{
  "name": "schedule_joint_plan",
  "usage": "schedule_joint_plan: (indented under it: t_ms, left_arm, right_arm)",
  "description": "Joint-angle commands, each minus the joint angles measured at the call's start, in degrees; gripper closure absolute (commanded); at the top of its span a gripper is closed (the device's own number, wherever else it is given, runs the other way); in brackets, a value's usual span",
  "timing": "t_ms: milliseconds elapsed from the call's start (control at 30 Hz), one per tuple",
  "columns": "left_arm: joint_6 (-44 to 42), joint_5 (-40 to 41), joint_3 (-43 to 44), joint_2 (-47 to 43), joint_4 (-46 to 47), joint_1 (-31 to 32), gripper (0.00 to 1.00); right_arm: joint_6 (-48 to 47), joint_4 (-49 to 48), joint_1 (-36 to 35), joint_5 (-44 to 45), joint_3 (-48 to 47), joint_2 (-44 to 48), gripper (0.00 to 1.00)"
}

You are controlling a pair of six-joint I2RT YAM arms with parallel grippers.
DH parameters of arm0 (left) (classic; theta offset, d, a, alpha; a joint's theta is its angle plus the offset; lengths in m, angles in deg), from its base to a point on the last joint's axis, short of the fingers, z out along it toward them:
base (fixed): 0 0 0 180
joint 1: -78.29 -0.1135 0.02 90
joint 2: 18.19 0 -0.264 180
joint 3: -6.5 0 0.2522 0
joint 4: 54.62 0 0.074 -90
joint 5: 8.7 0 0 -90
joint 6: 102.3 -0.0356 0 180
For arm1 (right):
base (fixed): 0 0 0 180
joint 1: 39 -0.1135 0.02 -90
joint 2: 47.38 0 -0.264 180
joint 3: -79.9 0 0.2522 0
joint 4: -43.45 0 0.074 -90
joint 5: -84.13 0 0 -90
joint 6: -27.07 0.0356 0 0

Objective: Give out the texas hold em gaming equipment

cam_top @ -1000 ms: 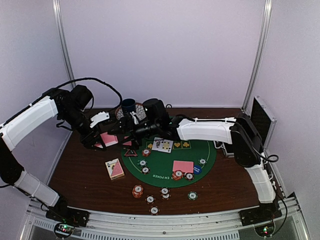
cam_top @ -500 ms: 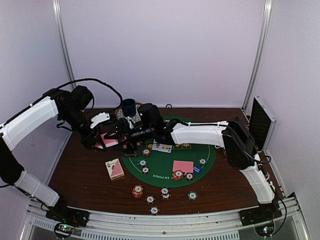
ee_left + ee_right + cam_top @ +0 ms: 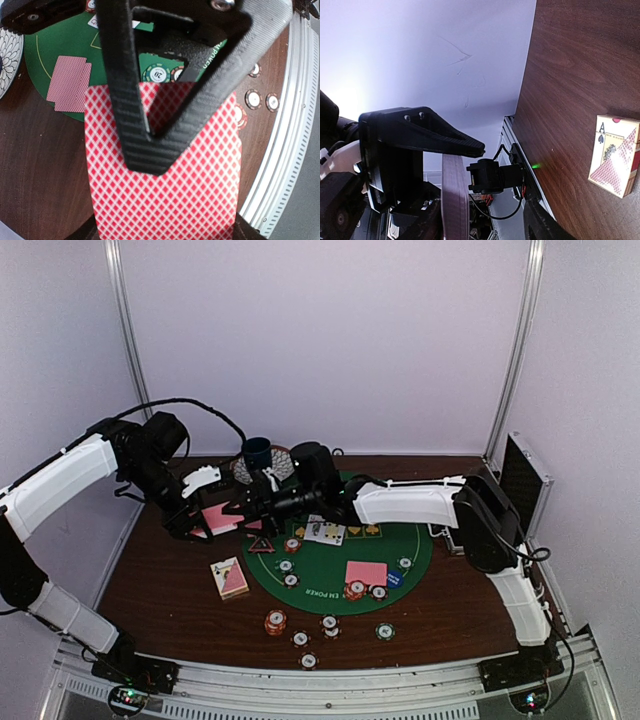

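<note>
My left gripper is shut on a stack of pink-backed playing cards and holds it above the table's left side. In the left wrist view my right gripper's black finger is over the cards' red-diamond back. My right gripper reaches left to that stack. In the right wrist view its jaws are apart, with the stack edge-on between them. Two pink-backed cards, face-up cards, a blue button, a red-rimmed triangle and several chips lie on the green mat.
A card box lies left of the mat and shows in the right wrist view. More chips sit near the front edge. A dark blue mug and patterned plate stand at the back. An open case stands at right.
My right gripper pushed left toward the held stack, then drew back a little to the right. The left gripper and its cards have barely moved.
</note>
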Motion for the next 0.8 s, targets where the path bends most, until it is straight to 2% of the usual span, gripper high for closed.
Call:
schedule_joint_plan:
  t_ms: [0, 267, 533, 767]
  left_arm:
    - [-0.88, -1.52, 0.72, -0.75, 1.63, 0.18, 1.0]
    - [-0.93, -0.73, 0.38, -0.62, 1.61, 0.18, 1.0]
    - [-0.99, -0.14, 0.36, -0.23, 1.75, 0.18, 1.0]
    - [-0.99, 0.08, 0.38, -0.33, 1.73, 0.19, 1.0]
  right_arm:
    - [-0.53, 1.08, 1.24, -0.08, 1.74, 2.82, 0.45]
    - [-0.16, -0.4, 1.33, -1.28, 2.62, 6.14, 0.46]
    - [-0.17, -0.44, 1.38, -1.74, 4.55, 8.76, 0.72]
    - [0.89, -1.87, 1.08, -2.32, 4.73, 8.47, 0.75]
